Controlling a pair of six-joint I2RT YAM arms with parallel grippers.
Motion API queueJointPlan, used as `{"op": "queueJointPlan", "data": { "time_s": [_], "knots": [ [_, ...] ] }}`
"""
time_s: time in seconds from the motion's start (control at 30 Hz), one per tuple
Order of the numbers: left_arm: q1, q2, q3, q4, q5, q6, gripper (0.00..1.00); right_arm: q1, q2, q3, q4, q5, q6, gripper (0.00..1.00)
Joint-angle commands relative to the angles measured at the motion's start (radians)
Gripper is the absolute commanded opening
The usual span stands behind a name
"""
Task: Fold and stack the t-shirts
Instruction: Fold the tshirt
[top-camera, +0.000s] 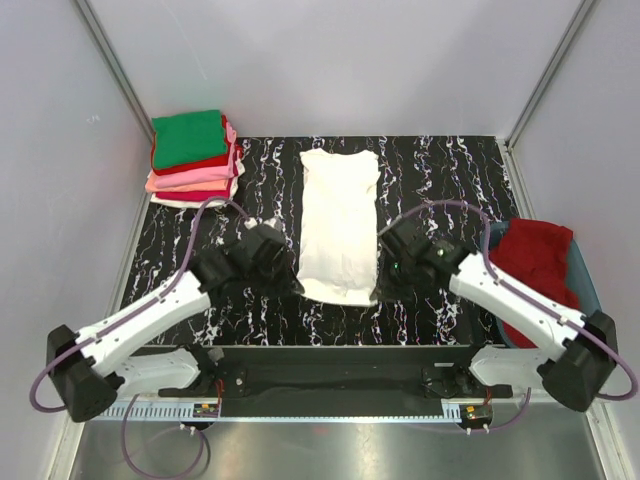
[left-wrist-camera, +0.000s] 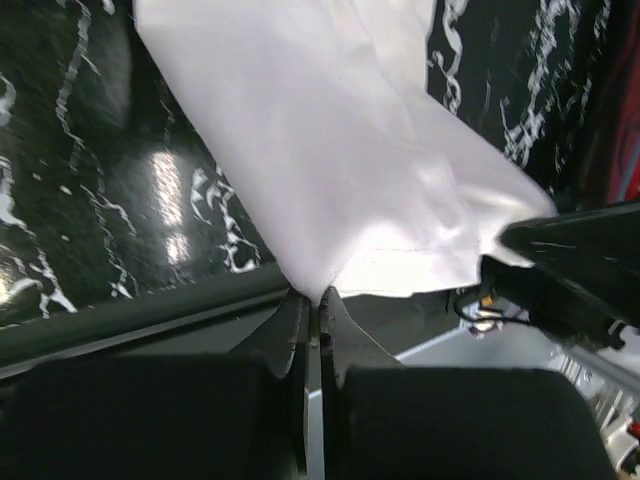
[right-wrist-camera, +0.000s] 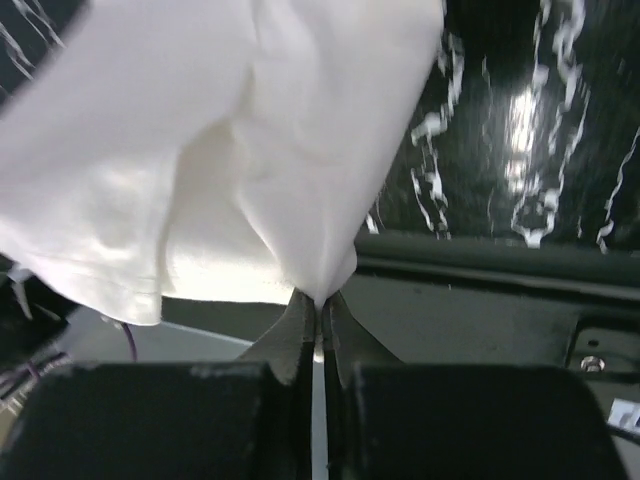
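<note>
A white t-shirt (top-camera: 338, 220) lies lengthwise in the middle of the black marbled table, folded narrow. My left gripper (top-camera: 296, 287) is shut on its near left corner; in the left wrist view the cloth (left-wrist-camera: 340, 160) runs up from the pinched tips (left-wrist-camera: 320, 298). My right gripper (top-camera: 377, 283) is shut on the near right corner; the right wrist view shows the cloth (right-wrist-camera: 230, 140) rising from its tips (right-wrist-camera: 321, 298). The near hem is lifted off the table. A stack of folded t-shirts (top-camera: 194, 158), green on top, then red, pink and white, sits at the far left.
A blue tub (top-camera: 580, 272) with a crumpled red t-shirt (top-camera: 535, 262) in it stands at the right edge beside my right arm. Grey walls close the far side and both sides. The table's near edge rail (top-camera: 330, 352) runs a little nearer to me than both grippers.
</note>
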Motion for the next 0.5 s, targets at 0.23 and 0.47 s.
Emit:
{"op": "queueJointPlan", "data": {
  "time_s": [0.23, 0.47],
  "knots": [
    [0.263, 0.342, 0.277, -0.012, 0.147, 0.312, 0.00, -0.244, 0.344, 0.374, -0.016, 0.073, -0.348, 0.00],
    [0.340, 0.545, 0.461, -0.022, 0.190, 0.395, 0.00, -0.313, 0.544, 0.529, -0.007, 0.062, -0.420, 0.00]
  ]
}}
